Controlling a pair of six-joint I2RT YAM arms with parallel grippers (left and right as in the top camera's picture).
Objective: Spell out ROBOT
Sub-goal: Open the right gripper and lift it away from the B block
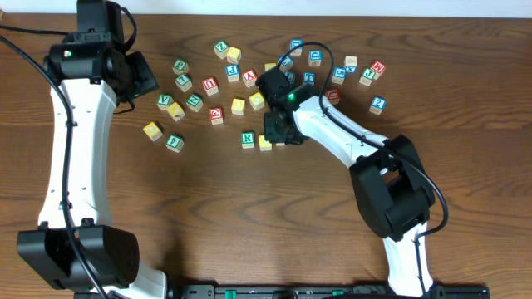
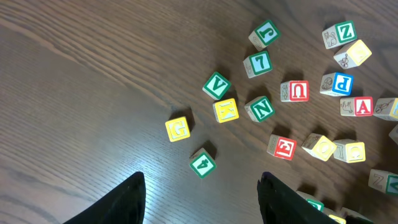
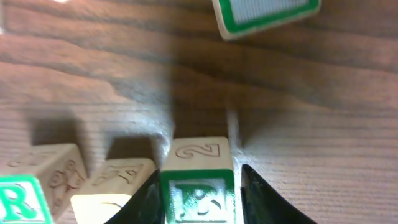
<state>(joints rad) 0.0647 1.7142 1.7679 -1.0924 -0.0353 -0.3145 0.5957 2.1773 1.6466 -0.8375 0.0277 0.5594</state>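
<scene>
Roughly thirty blocks (image 1: 209,85) lie on the table (image 1: 208,216). Nearly all sit in a loose band from 10 to 2 o'clock of the table's centre, seen from overhead. Two grippers are in view, one per arm.

My right gripper (image 1: 279,133) is at the centre, narrowed around one block. In the right wrist view the block (image 3: 198,186) stands between my fingers (image 3: 149,199), with a gap to the right one. It is a cube, so it has no long axis. Its green-framed letter face points at the wrist camera, and the face above it in that view bears a "2". The letter is blurred and cut by the frame edge; I cannot read it.

Three blocks form a row whose long axis runs 9 to 3 o'clock overhead. The R block (image 1: 248,139) is at the 9 o'clock end with its letter upright. A yellow block (image 1: 265,143) is just beside it, and the block between my fingers is at the 3 o'clock end. The yellow block crowds my finger on that side; I cannot tell whether they touch. One green block (image 3: 264,15) lies tilted at 12 o'clock of the block between my fingers, apart from it.

My left gripper (image 1: 140,80) hangs at 10 o'clock, about half open and holding nothing. Nearest beneath it are one yellow G (image 2: 178,129) and one green 4 (image 2: 203,163).
</scene>
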